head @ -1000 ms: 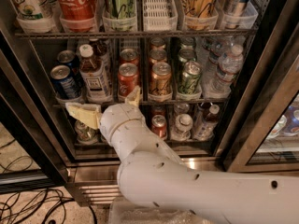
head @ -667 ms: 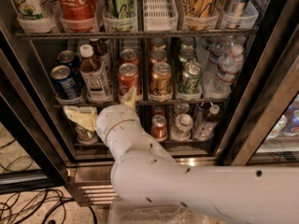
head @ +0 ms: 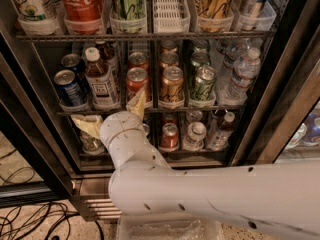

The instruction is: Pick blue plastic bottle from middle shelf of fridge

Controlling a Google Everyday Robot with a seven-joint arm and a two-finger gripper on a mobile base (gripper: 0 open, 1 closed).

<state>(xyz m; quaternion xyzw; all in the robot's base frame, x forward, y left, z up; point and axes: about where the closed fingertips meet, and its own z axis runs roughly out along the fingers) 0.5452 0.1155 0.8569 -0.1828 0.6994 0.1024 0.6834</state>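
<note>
Fingers point(head: 136, 104) spread wide, pinching nothing: one points up in front of the red can point(head: 137, 81), the other sticks out left, below the rack edge. White arm point(head: 200, 194) fills the foreground above a clear bin point(head: 170, 230). Versus 0.7 s ago the wrist has shifted slightly left; the finger spread looks the same. The gripper point(head: 107, 104) is at the front edge of the middle shelf point(head: 200, 108), just below and right of the blue plastic bottle point(head: 100, 79), neither finger on it. The bottle is unmoved: upright, white cap, second lane from the left, blue cans point(head: 67, 86) just left, red can just right. Further right on the same shelf: gold can point(head: 171, 84), green can point(head: 204, 82), water bottles point(head: 242, 74). The fridge point(head: 35, 149) has a black frame on both sides. Further up and back, the top rack holds a Coca-Cola container point(head: 82, 4).
</note>
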